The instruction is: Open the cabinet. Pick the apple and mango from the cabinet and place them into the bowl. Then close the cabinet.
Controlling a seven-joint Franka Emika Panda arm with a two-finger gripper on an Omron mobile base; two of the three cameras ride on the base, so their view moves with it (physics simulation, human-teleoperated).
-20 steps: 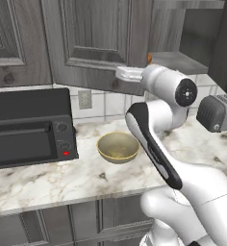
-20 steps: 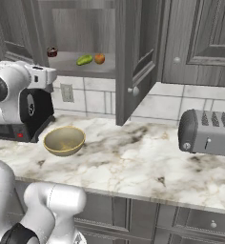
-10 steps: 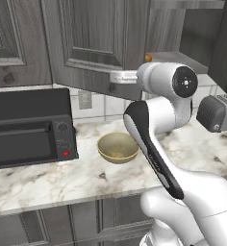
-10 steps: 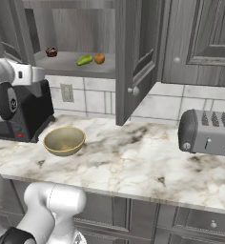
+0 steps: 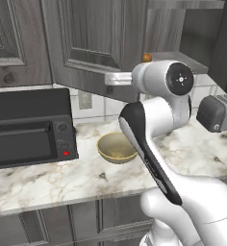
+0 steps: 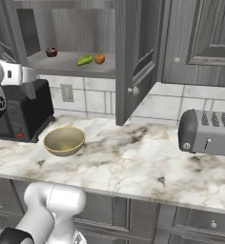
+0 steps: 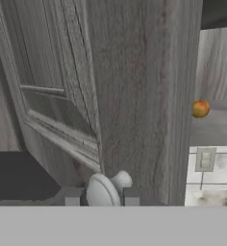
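The cabinet stands open, and on its shelf lie the green mango and the orange-red apple. My gripper is shut on the pale round knob of the left cabinet door, which is swung partway out. Past that door's edge the apple shows again. In the left base view my gripper sits at the door's lower edge, with the apple behind the wrist. The tan bowl rests on the counter below.
A black microwave stands left of the bowl. A grey toaster sits at the right. The right cabinet door juts out over the counter. A small dark red item sits on the shelf's left.
My hand has moved left with the knob in its grip, and the left door has swung wider. The fruit and bowl have stayed put.
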